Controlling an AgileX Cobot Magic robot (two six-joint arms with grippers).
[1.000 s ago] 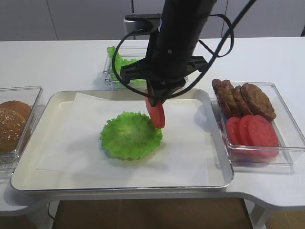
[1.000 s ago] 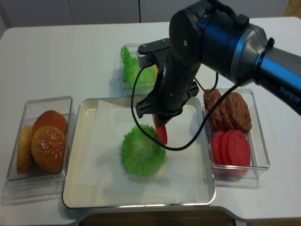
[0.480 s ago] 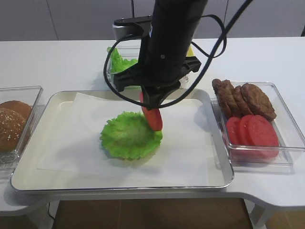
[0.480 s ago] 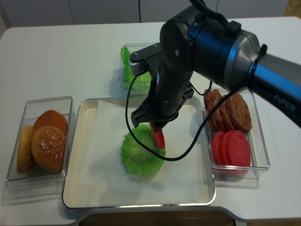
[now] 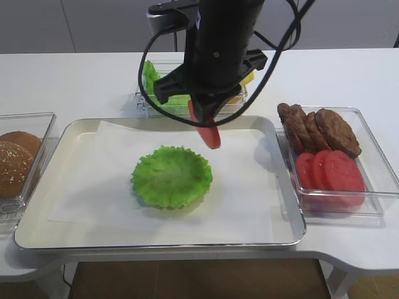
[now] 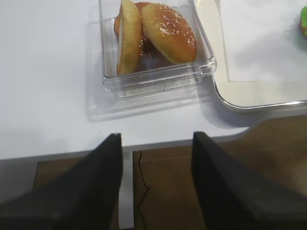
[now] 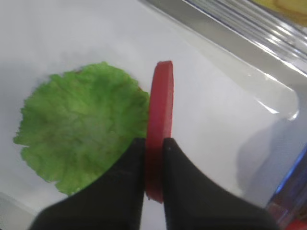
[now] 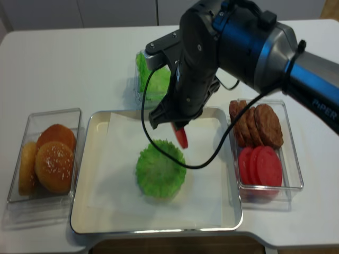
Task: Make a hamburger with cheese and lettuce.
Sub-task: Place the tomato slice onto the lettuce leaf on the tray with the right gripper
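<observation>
My right fingers (image 7: 153, 158) are clamped on a tomato slice (image 7: 158, 124), held on edge above the hamburger (image 5: 171, 176) on the tray (image 5: 37, 230). The slice looks stiff, light and slick; an edge grip suits. My left fingers (image 6: 110, 167) stand apart.

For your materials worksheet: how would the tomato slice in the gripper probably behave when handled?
Probably stiff: the tomato slice stands straight on edge, pinched by the right gripper at one end only. Likely light, held by that small pinch. Set down on edge, it might tip flat onto the lettuce.
</observation>
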